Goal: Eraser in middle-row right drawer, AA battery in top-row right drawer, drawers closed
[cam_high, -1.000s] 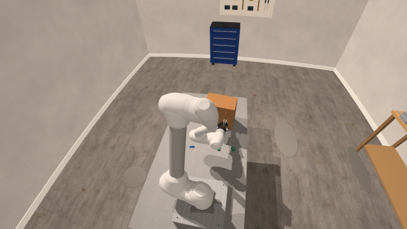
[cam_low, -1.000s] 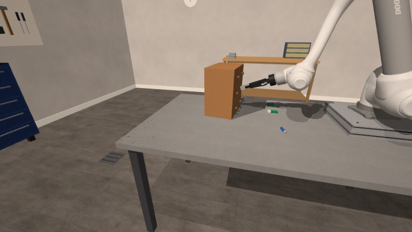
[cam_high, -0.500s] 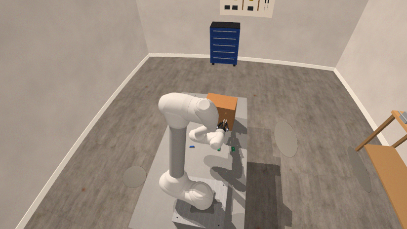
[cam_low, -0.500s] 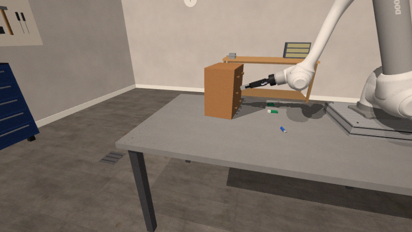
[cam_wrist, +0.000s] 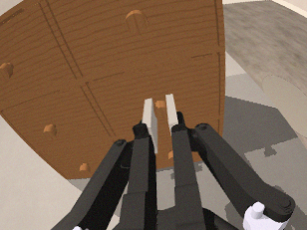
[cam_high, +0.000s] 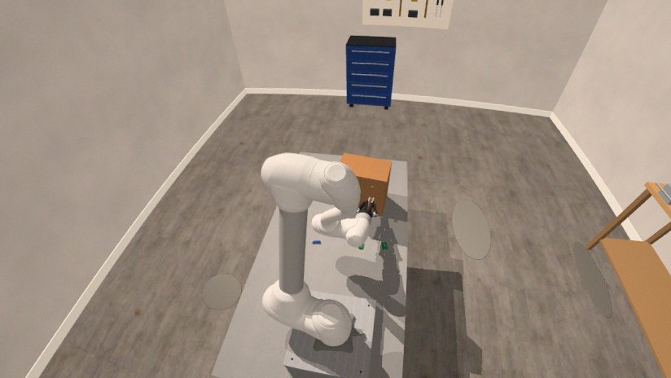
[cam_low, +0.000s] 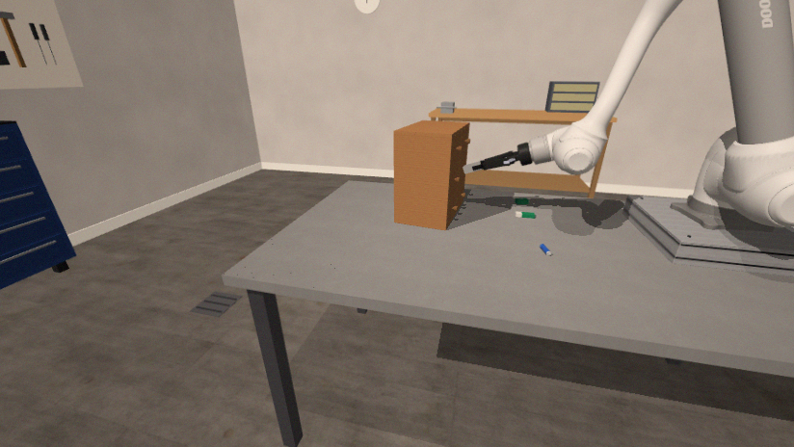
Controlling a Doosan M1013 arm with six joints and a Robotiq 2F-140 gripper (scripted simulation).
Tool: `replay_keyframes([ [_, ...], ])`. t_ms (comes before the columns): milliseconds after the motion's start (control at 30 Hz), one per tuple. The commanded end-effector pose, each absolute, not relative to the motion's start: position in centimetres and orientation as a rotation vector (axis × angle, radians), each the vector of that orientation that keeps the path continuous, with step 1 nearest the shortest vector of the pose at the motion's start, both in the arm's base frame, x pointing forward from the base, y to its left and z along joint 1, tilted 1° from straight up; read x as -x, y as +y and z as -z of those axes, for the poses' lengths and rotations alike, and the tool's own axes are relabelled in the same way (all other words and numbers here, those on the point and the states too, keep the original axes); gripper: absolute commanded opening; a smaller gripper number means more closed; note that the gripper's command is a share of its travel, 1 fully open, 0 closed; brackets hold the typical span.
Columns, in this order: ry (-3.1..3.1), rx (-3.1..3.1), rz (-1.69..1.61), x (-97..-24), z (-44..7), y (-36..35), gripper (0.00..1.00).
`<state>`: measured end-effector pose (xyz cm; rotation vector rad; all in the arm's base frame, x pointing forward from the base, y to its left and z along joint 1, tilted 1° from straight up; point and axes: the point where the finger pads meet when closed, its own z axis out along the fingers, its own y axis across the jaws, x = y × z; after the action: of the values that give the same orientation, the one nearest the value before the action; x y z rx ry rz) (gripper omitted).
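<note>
The orange-brown wooden chest (cam_high: 366, 167) (cam_low: 422, 177) (cam_wrist: 107, 46) stands upright, with two columns and three rows of drawers; all visible fronts look flush. My gripper (cam_high: 370, 200) (cam_low: 468, 168) (cam_wrist: 160, 107) is nearly closed at the right drawer of the middle row, its light fingertips either side of that drawer's knob (cam_wrist: 159, 104), with hardly any gap left. A green piece with a white end (cam_low: 524, 215) (cam_high: 361, 247), apparently the eraser, lies on the table. A blue cylinder with a pale end (cam_high: 316, 241) (cam_low: 544, 249), apparently the AA battery, lies farther left.
A dark green object (cam_high: 384, 245) (cam_low: 520, 200) lies in shadow on the grey table (cam_low: 388, 277), right of the green-and-white piece. The top right knob (cam_wrist: 136, 20) juts out above my fingers, and the bottom right knob (cam_wrist: 170, 154) is partly hidden below them.
</note>
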<state>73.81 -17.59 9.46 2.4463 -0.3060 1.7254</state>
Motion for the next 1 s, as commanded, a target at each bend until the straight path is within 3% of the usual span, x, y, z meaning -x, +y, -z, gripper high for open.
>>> replay_keyframes([
  [0,-0.306,-2.446,-1.726,-73.7,-9.5,-17.6,0.08],
  [967,-0.306,-2.446,-1.726,-71.4,-9.5,-17.0,0.08],
])
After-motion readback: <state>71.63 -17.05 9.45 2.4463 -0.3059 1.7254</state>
